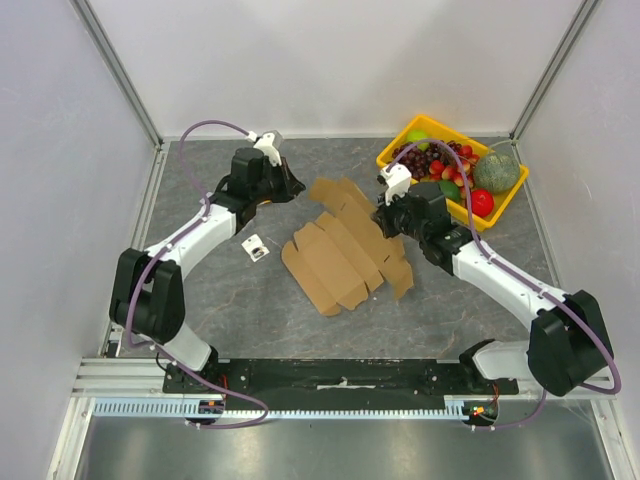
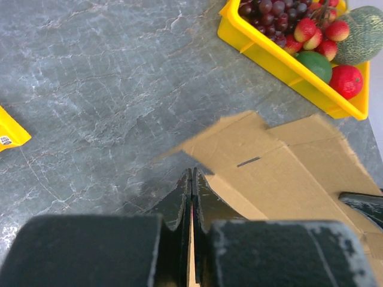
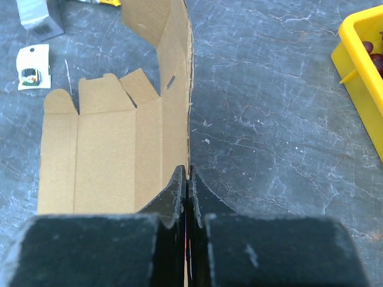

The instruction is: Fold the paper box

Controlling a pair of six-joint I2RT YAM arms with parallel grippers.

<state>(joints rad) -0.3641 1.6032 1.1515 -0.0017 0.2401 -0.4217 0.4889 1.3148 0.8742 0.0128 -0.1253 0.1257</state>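
The paper box (image 1: 340, 255) is a flat brown cardboard sheet with creases and flaps, lying in the middle of the table. My left gripper (image 1: 293, 187) is at its far left flap. In the left wrist view it (image 2: 192, 173) is shut, a thin sliver of cardboard shows between the jaws, and the sheet (image 2: 287, 173) spreads away to the right. My right gripper (image 1: 383, 212) is at the sheet's right edge. In the right wrist view it (image 3: 186, 170) is shut on that edge, where a side panel (image 3: 173, 66) stands up from the flat part (image 3: 108, 155).
A yellow tray (image 1: 430, 122) of fruit stands at the back right, close to the right arm; its wall shows in both wrist views (image 2: 269, 57) (image 3: 362, 78). A small white tag (image 1: 255, 247) lies left of the cardboard. Metal posts and grey walls enclose the table.
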